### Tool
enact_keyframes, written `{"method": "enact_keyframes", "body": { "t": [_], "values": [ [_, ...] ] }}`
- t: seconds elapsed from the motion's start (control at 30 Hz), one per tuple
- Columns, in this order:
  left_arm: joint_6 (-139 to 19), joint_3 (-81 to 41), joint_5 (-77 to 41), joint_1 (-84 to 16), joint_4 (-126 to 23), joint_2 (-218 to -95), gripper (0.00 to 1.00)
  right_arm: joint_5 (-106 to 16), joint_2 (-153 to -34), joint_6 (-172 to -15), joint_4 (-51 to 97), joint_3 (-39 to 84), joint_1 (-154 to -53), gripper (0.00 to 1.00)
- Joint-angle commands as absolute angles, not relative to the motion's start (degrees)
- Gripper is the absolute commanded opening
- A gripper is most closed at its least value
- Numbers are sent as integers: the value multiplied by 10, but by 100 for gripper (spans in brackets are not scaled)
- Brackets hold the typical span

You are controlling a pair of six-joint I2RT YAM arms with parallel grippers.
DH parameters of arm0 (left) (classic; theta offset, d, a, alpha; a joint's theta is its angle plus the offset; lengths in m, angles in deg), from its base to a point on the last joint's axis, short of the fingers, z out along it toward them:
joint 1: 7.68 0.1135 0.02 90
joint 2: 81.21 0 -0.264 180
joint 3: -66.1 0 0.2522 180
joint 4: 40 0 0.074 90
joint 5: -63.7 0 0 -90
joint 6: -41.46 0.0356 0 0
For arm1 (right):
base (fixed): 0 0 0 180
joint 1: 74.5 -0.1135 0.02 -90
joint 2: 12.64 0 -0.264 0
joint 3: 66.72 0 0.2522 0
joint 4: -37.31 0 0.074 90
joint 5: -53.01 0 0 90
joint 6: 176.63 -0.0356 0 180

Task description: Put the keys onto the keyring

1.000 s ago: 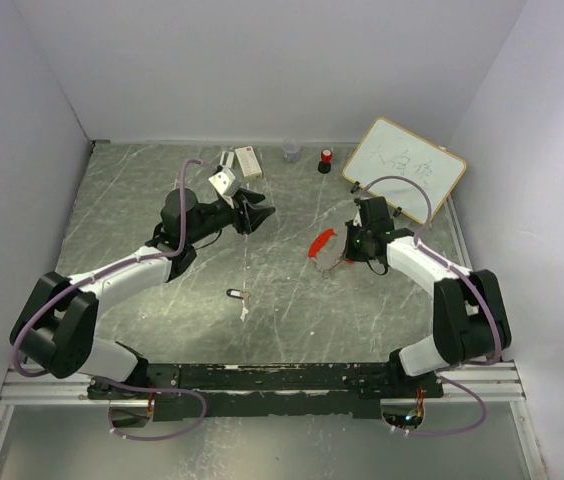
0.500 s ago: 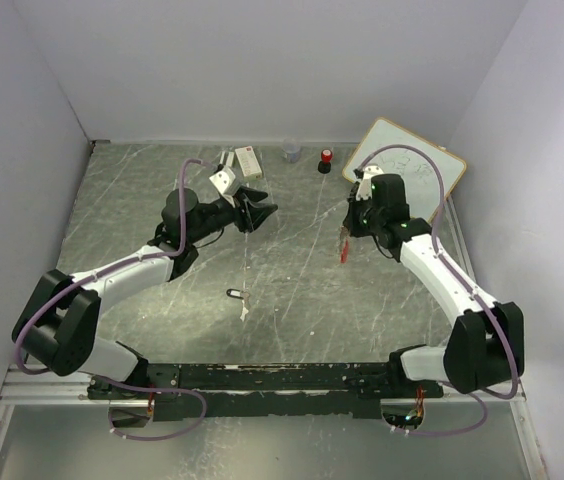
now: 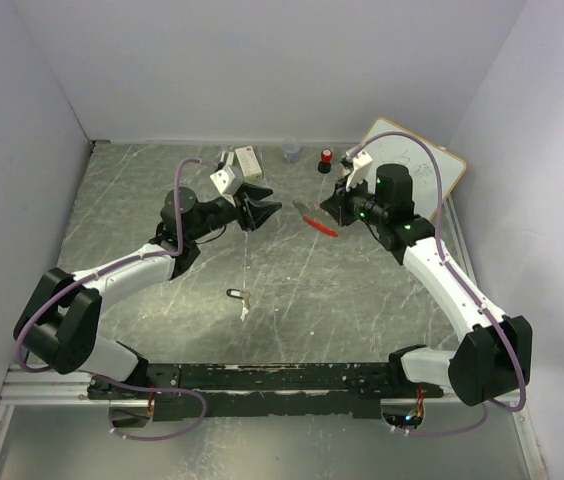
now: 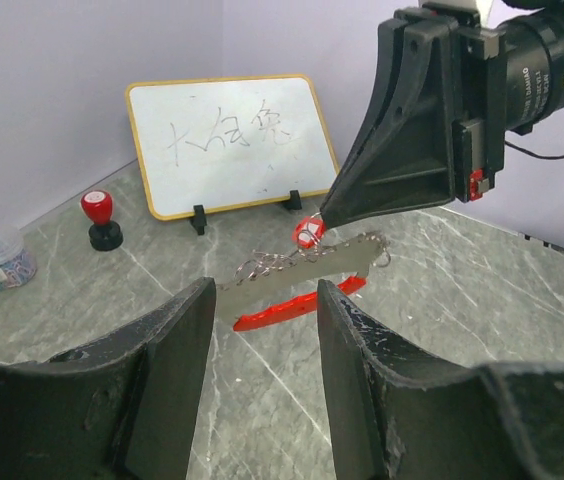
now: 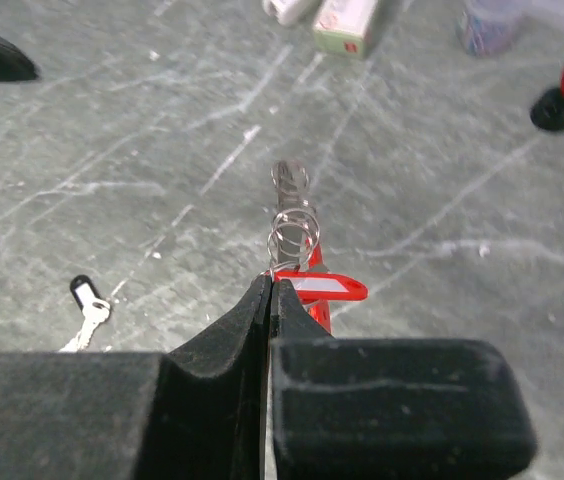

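Note:
My right gripper [image 3: 326, 212] is shut on the keyring [image 3: 316, 222] and holds it in the air, its curved red plastic piece pointing at my left gripper [image 3: 258, 212]. In the right wrist view the jaws [image 5: 268, 283] pinch the silver wire rings [image 5: 292, 228], and a small red tag [image 5: 319, 288] sits at the tips. The left wrist view shows the red piece [image 4: 292, 309], a flat silver strip and the rings just beyond my open, empty left fingers [image 4: 262, 335]. The black-headed key [image 3: 233, 293] lies on the table, also in the right wrist view [image 5: 82, 292]. I cannot pick out a red-headed key for certain.
A whiteboard [image 3: 414, 168] leans at the back right. A red-topped black cylinder [image 3: 326, 160], a small cup [image 3: 291, 152] and a white box [image 3: 247, 160] stand along the back. A small silver key [image 3: 244, 310] lies by the black key.
My right gripper has lifted the keyring off the table and swung it up and left, towards the left gripper. The left arm has barely moved.

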State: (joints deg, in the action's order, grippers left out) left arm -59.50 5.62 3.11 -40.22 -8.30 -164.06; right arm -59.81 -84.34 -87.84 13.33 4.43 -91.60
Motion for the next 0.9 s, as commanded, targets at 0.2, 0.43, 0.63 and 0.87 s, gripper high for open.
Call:
{"method": "enact_keyframes", "body": {
  "t": [0.2,0.43,0.63,0.87],
  "values": [
    [-558,78,2,-427,-91,-1620,56,-701,-835,-869,222,74,-951,0],
    [-521,66,-36,-447,-132,-1611,56,-682,-845,-857,208,97,-999,0],
    [-509,62,-54,-455,-143,-1608,56,-668,-850,-852,206,104,-1023,0],
    [-497,76,-59,-458,-139,-1589,57,-659,-851,-851,204,102,-1046,0]
  ]
}}
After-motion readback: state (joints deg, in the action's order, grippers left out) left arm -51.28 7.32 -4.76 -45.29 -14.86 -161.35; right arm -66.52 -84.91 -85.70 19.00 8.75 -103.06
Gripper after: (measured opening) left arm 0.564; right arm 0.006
